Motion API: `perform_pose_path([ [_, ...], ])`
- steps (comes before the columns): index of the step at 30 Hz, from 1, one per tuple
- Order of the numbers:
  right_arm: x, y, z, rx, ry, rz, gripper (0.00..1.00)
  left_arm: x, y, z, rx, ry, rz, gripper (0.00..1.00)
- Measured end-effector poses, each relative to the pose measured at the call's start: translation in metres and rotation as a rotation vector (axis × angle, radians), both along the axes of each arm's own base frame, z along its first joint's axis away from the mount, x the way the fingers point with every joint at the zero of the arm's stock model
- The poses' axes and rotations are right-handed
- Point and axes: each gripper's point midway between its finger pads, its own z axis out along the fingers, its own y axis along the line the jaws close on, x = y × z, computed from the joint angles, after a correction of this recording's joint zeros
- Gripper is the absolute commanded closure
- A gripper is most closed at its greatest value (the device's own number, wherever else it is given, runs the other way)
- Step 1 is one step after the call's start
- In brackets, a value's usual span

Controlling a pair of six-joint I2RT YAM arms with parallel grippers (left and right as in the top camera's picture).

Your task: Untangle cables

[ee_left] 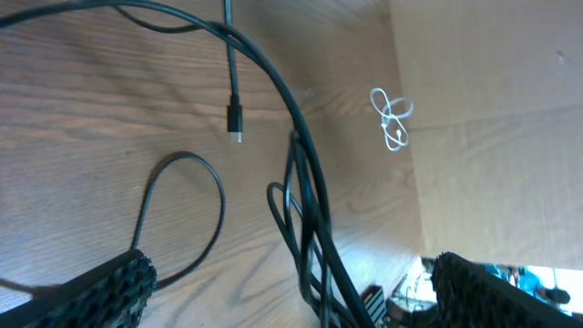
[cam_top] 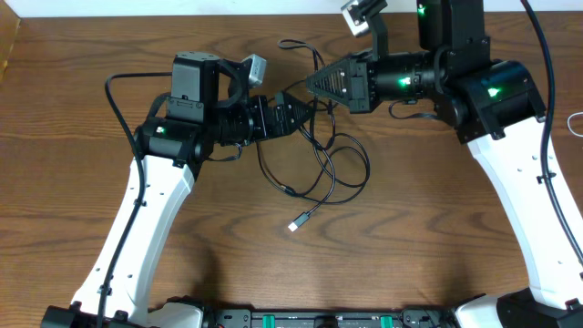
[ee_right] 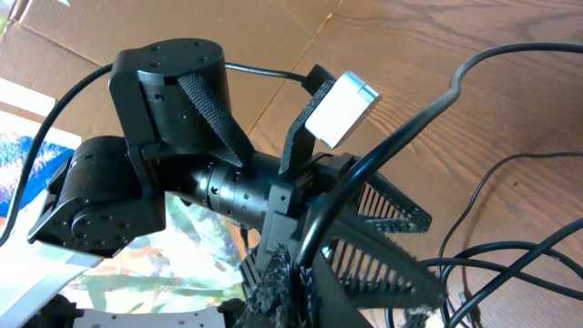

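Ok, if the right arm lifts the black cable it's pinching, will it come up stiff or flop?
Probably floppy: the black cable curves limply out of the shut right gripper and its loops lie slack on the wooden table. Likely light, being so thin. It may drag neighbouring loops along, since the strands cross each other.

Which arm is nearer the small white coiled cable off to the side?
Right. The right arm is close beside the small white cable; the left arm is across the table, beyond the black cables.

Wooden table (cam_top: pixel 410 255): black cables (cam_top: pixel 342 173) looped mid-table, plug end (cam_top: pixel 299 221) toward front; white cable (cam_top: pixel 576 123) at right edge.
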Motion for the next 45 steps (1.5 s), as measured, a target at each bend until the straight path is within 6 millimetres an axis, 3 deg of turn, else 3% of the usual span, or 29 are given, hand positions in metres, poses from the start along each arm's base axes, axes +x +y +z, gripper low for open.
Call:
perform_pose_path([
  [15, 0.001, 0.002, 0.004, 0.007, -0.033, 0.01, 0.99, 0.001, 0.004, -0.004, 0.011, 0.036, 0.04, 0.02],
  [17, 0.001, 0.002, 0.004, 0.008, -0.034, 0.01, 0.99, 0.001, 0.004, -0.005, 0.011, 0.038, 0.041, 0.12],
  [20, 0.002, 0.002, 0.004, 0.009, -0.038, 0.01, 0.99, 0.002, 0.004, -0.005, 0.012, 0.039, 0.044, 0.13],
  [24, 0.002, 0.003, 0.006, 0.013, -0.047, 0.01, 0.99, -0.003, -0.001, -0.008, 0.019, 0.053, 0.03, 0.23],
  [28, 0.003, 0.003, 0.007, 0.016, -0.055, 0.01, 0.99, -0.009, -0.011, -0.019, 0.054, 0.078, 0.011, 0.24],
  [30, 0.003, 0.003, 0.007, 0.016, -0.055, 0.01, 0.99, -0.011, -0.018, -0.026, 0.081, 0.089, 0.001, 0.37],
  [35, 0.003, 0.003, 0.007, 0.017, -0.055, 0.01, 0.99, -0.016, -0.034, -0.041, 0.123, 0.106, -0.032, 0.92],
  [42, 0.003, 0.003, 0.007, 0.017, -0.056, 0.01, 0.99, -0.013, -0.031, -0.046, 0.146, 0.114, -0.014, 0.92],
  [45, 0.003, 0.003, 0.007, 0.017, -0.056, 0.009, 0.99, -0.011, -0.016, -0.055, 0.192, 0.141, 0.035, 0.92],
])
